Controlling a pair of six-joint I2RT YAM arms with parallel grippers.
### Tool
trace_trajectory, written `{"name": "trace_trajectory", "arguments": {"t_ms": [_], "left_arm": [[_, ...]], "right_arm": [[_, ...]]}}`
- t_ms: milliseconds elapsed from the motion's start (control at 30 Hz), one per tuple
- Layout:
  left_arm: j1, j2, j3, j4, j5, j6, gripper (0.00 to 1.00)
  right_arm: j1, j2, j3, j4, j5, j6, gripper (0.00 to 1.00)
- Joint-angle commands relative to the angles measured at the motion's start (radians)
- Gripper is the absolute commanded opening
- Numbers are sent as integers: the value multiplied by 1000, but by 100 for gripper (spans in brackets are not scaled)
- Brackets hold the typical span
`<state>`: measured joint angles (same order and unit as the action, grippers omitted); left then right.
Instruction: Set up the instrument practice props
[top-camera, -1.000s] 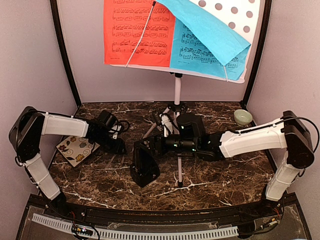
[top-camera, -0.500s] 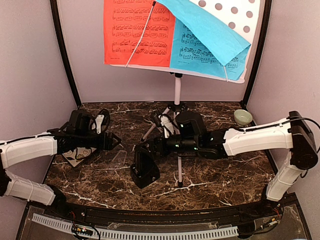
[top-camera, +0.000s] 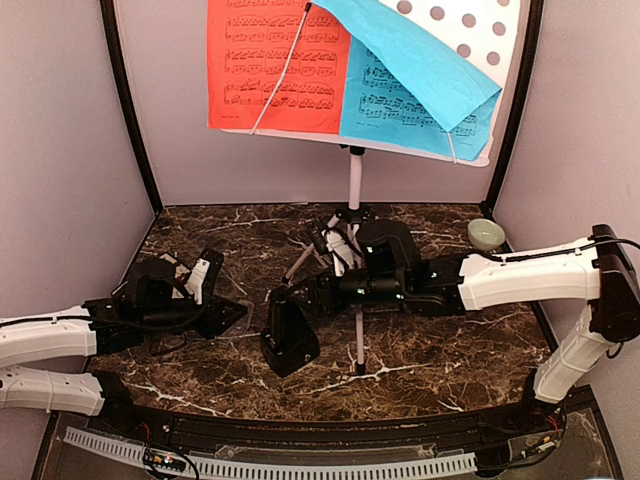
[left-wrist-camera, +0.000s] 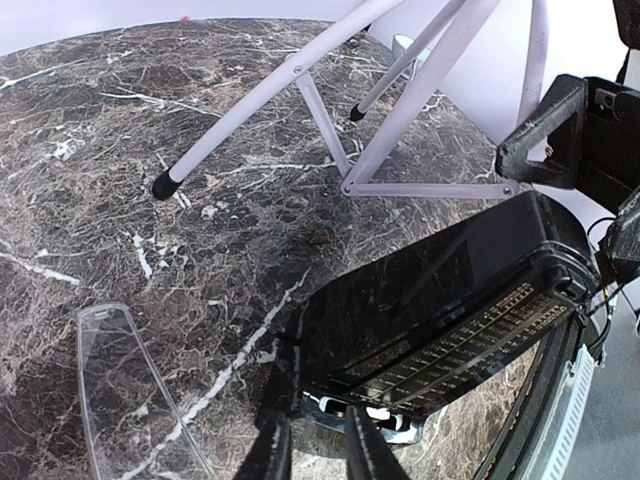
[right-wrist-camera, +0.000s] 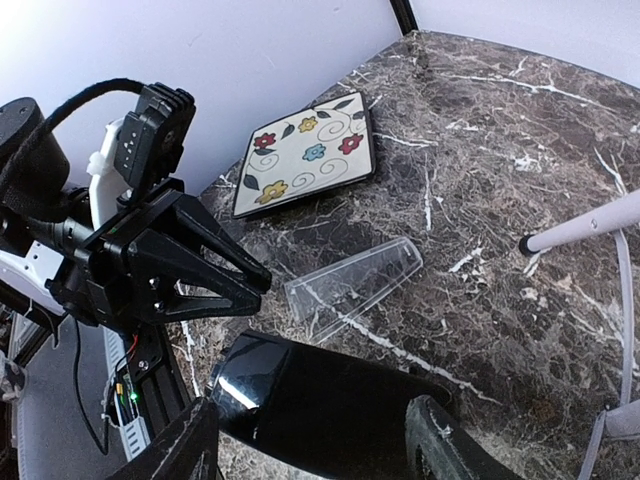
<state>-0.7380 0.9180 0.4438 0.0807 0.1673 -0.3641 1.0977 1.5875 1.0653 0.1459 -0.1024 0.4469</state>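
Right end effector (right-wrist-camera: 315, 445) straddles the black metronome (top-camera: 288, 340), which is upright on the worktop (top-camera: 430, 360) at the music stand's (top-camera: 355, 180) 7 o'clock. Clamped or not, I can't tell. Left end effector (top-camera: 232, 315), pinched nearly closed and empty, hovers at its 9 o'clock, likely to steady it.

A worktop (top-camera: 440, 350) of dark brown marble pattern, veined in white, is enclosed on three sides by plain pale lilac walls (top-camera: 60, 120). Black posts (top-camera: 127, 100) are set at both far corners. A white slotted strip (top-camera: 300, 468) is fixed along the near edge. Soft, even light is cast throughout.
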Motion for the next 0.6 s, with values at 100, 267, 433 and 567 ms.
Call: {"name": "trace_trajectory", "arguments": {"t_ms": [100,267,433,567], "left_arm": [[-44,30,-26,146,-18,-22,15],[-80,55,-50,248,38,-21,15],[-112,88,-36,278,22,-7,14],[-127,97,-26,292,26,9,13]], "right_arm": [[19,46,47,-28,15,13,57],[22,58,65,-42,21,12,55],[22,66,80,-62,29,6,53],[23,76,81,-72,32,-2,46]]}}
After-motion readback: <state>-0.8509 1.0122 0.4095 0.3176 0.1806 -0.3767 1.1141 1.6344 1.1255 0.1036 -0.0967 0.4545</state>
